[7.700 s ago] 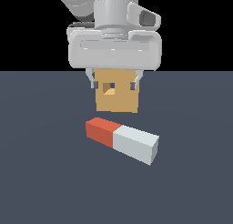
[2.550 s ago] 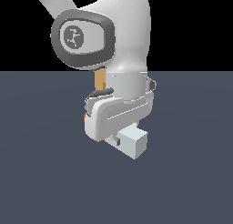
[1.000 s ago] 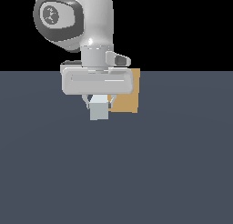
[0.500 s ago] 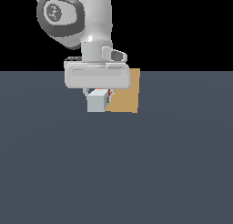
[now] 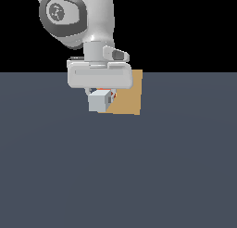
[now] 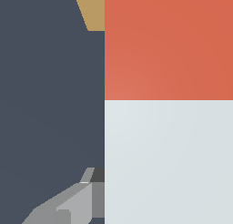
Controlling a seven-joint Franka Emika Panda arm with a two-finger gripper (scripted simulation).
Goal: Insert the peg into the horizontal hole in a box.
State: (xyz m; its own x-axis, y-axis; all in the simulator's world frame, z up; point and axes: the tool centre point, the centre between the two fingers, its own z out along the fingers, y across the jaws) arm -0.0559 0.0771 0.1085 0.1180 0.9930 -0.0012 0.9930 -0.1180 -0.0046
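A flat slate-blue tabletop [image 5: 139,176] under a black backdrop carries the scene. The white arm's gripper [image 5: 100,93] hangs low over it, its fingers pinching the long square-sectioned peg, part red and part pale grey-white [image 5: 100,101], clear of the surface. In the exterior view only the pale square end faces the camera, with a sliver of red showing behind it, so the bar evidently lies level and points away toward the plain tan-orange cube-like box [image 5: 127,95] standing just beyond the gripper and partly hidden by it. The wrist view shows the red portion of the peg nearer the box, with one grey finger [image 6: 77,202] against the pale portion. Holding the pale part leaves the red end free to lead. The hole is not visible, so alignment and any entry cannot be confirmed; judged stage: final approach to insertion.
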